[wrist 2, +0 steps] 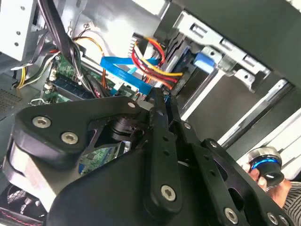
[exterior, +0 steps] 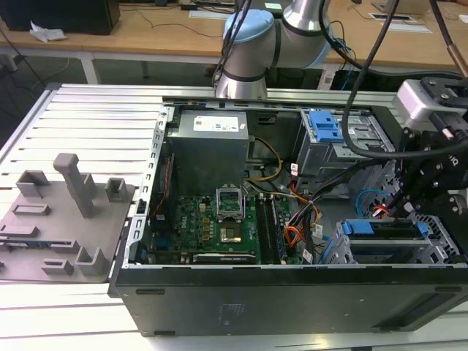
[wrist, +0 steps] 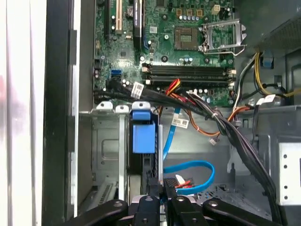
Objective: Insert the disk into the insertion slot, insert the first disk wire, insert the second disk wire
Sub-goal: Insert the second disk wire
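The open PC case (exterior: 292,285) sits on the ribbed metal desk (exterior: 80,117), with the green motherboard (exterior: 212,219) well to the exterior view's left of the tool (exterior: 395,203). The disk (exterior: 387,228) already lies in the slot (exterior: 439,245), a perforated sheet-metal cage just below the tool. Its blue plastic frame is stiff and light. The tool's fingers look nearly closed, seemingly pinching a small black plug (wrist: 168,187) at the disk's end. The flat blue wire (wrist: 197,165) beside it is limp and springy, best held by its rigid connector.
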Robot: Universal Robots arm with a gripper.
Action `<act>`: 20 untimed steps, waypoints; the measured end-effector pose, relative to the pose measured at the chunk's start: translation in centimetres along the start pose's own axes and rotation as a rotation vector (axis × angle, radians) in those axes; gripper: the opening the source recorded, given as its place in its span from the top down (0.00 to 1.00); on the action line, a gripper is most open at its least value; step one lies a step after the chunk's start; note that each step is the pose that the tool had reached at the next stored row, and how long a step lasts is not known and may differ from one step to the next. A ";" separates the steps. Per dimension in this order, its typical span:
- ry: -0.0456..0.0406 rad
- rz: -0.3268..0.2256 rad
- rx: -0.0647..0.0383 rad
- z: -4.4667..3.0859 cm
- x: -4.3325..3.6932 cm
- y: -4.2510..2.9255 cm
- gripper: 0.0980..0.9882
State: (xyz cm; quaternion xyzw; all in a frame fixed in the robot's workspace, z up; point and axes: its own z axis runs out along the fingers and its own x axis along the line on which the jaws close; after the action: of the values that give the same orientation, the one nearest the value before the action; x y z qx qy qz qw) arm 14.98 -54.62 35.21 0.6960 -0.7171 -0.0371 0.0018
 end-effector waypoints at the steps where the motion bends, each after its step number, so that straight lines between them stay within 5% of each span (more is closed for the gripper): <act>1: -0.0005 0.000 0.000 0.04 0.10 0.51 0.93; 13: -0.0003 0.000 0.000 0.74 0.63 0.59 0.93; 20: -0.0005 0.000 0.000 0.83 0.68 1.92 0.93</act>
State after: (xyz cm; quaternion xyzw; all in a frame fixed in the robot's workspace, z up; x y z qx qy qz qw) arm 13.00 -55.20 34.45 0.6959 -0.7171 -0.0371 0.0015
